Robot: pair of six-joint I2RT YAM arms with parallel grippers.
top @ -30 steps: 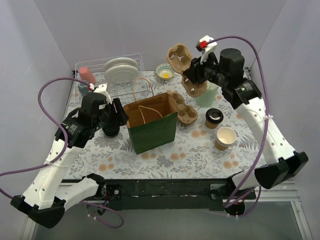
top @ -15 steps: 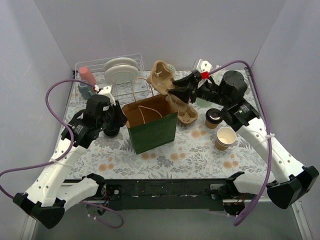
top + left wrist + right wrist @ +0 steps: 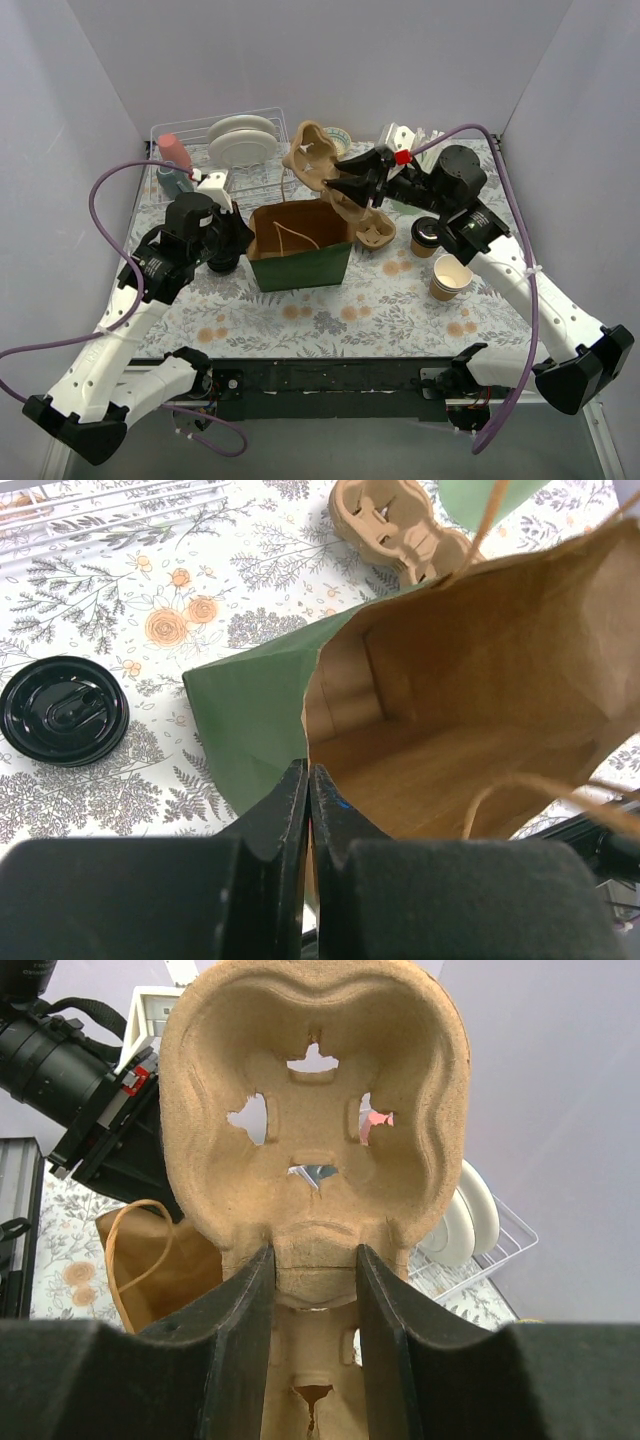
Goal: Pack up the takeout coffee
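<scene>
The takeout coffee (image 3: 427,233) stands upright on the desk (image 3: 380,310), toward the right edge and about midway between the near and far edges. Its black lid is on. Neither pincer touches it. An open cup (image 3: 452,275) stands just nearer the near edge, and a second carrier (image 3: 375,230) lies flat just to the coffee's left.

A green paper bag (image 3: 300,265) stands open in the middle of the desk, its brown inside showing. The left pincer (image 3: 310,800) is closed on the bag's left rim, with the paper wall pinched between its fingers. A round black lid (image 3: 62,710) sits on the desk beside the bag, on the side toward the left edge.

The right pincer (image 3: 313,1260) is clamped on the narrow waist of a cup carrier (image 3: 315,1110), a finger on each side. It holds the carrier off the desk and tilted, over the far right corner of the bag's mouth. Whether carrier and rim touch cannot be told.

A dish rack (image 3: 250,178) with plates sits at the far left corner.
</scene>
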